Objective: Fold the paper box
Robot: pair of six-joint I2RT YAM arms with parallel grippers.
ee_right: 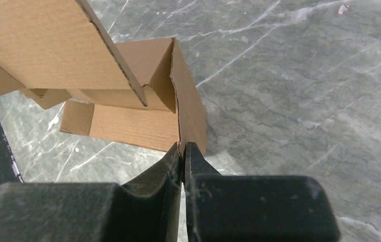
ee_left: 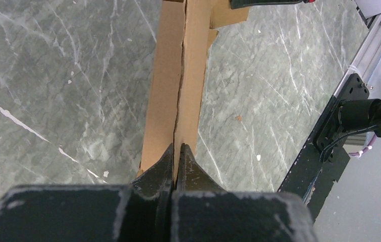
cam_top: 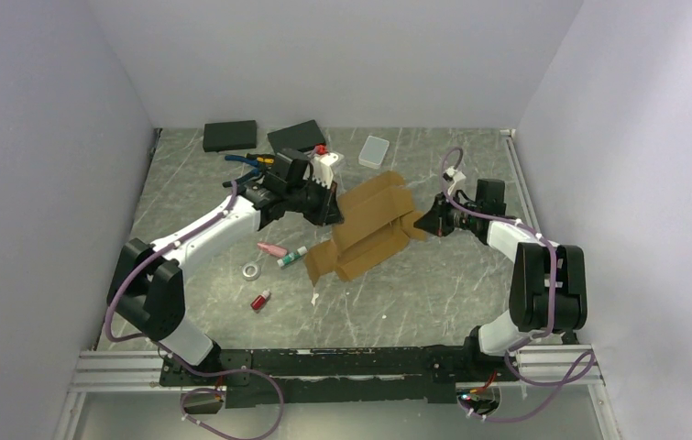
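box: brown cardboard box [cam_top: 369, 229], half-formed, panels and flaps sticking out at angles, mid-table [cam_top: 433, 293]
box pose: held between the two arms, long axis slanting from near-left to far-right; the near flap looks to rest on the table, cannot tell whether the rest is lifted clear
left claw: left claw [ee_left: 177, 151] is at the box's left edge, fingers pressed together on a thin cardboard panel that runs straight out from the tips
right claw: right claw [ee_right: 183, 148] is at the box's right end, pinching the corner edge of an upright wall; one folded wall and a loose flap hang just beyond it
clutter: two black boxes [cam_top: 230, 136] and a plastic case [cam_top: 373, 151] behind the box; tape roll [cam_top: 251, 270] and marker [cam_top: 292, 258] to its left; all apart from the box
step: looks like mid-fold, walls being raised, both sides gripped; lid and tabs not tucked yet
progress: I'd say under halfway, no closed shape
next move: probably free the right claw to push a flap in
needs: other claw must keep its pinch so the box doesn't spring flat
risk: thin-edge grips could slip or crease the cardboard off its score line
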